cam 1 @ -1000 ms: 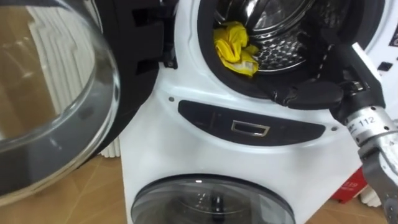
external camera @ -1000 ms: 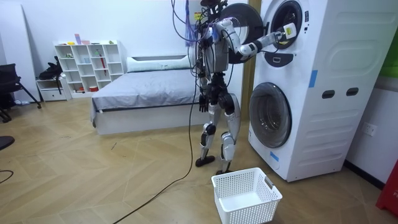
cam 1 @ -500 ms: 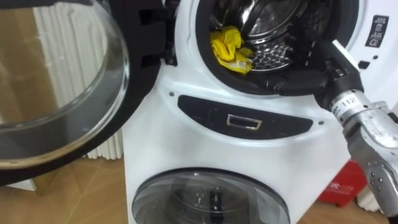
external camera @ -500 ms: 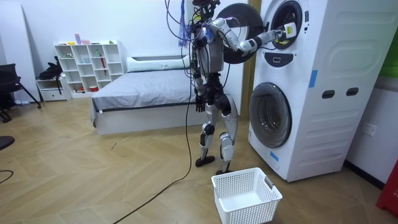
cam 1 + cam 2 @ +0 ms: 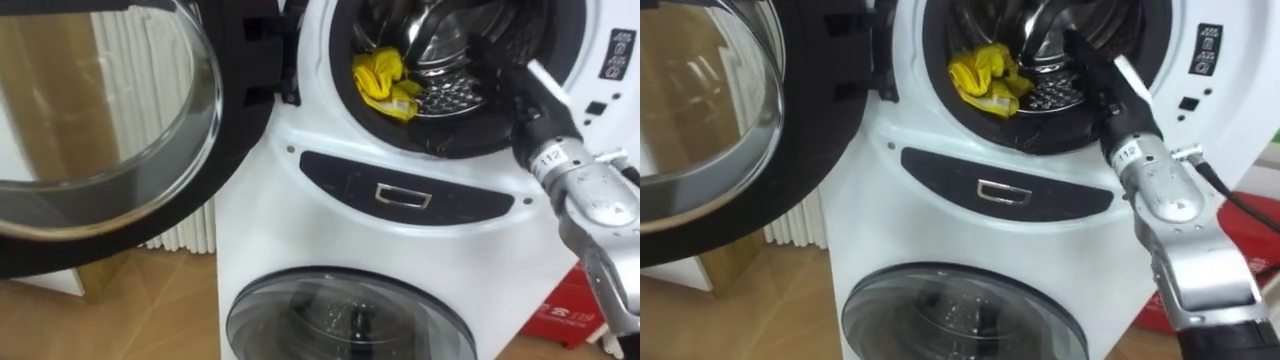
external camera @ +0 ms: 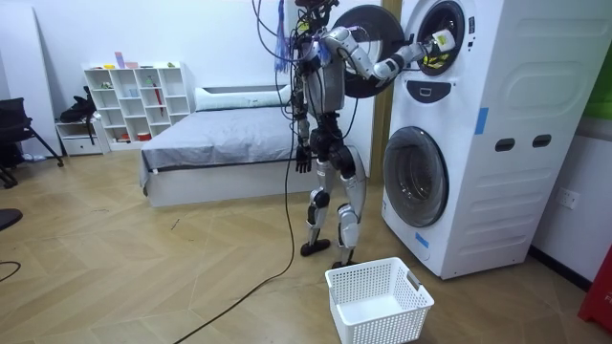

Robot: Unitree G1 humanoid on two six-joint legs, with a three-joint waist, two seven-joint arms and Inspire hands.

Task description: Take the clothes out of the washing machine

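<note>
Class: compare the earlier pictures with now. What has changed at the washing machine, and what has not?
The right hand has stayed at about the same height and reached deeper into the drum. The yellow cloth stays at the drum's left, apart from the hand; the door stays open, the left hand down.

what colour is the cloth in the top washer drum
Yellow. The cloth lies in the open drum, clearest in the left eye view.
</note>
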